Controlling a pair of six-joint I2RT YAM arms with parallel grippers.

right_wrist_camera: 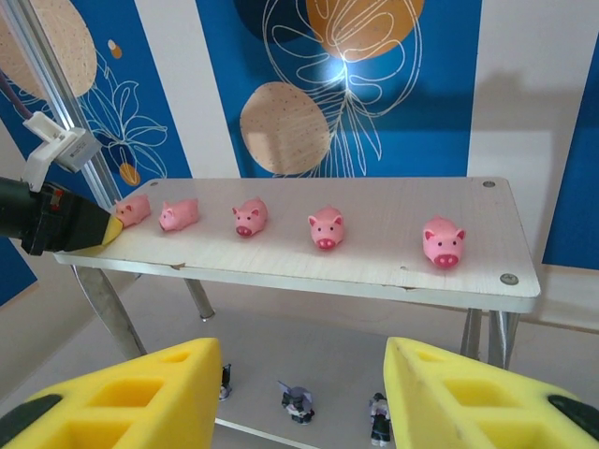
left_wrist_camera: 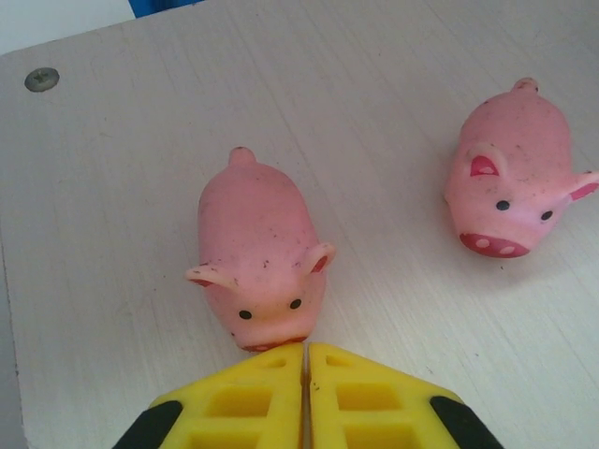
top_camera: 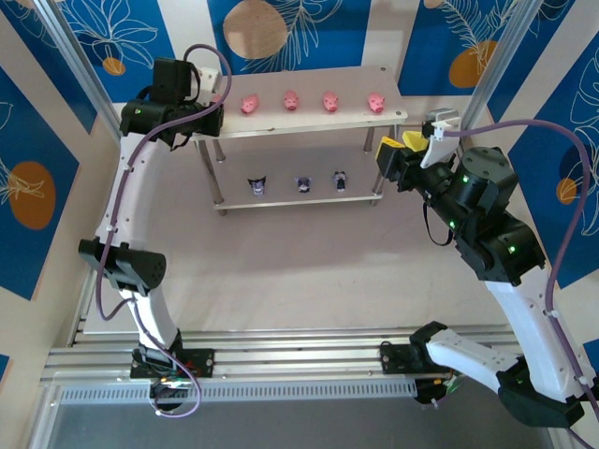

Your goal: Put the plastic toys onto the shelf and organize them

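At the shelf's [right_wrist_camera: 384, 254] left end, leftmost pig [left_wrist_camera: 257, 257] lies snout-first, in line with left gripper [left_wrist_camera: 306, 349] just ahead of it, fingers pressed together; right gripper [right_wrist_camera: 298, 354] gapes wide, farther off.

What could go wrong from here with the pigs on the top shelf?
1. The left gripper, shut, has its tips at the snout of the leftmost pig. Any forward nudge could slide or topple it, and it stands near the left end of the shelf.
2. The right gripper, open, hangs close to the shelf's right end. A bump there might knock over the other pigs.
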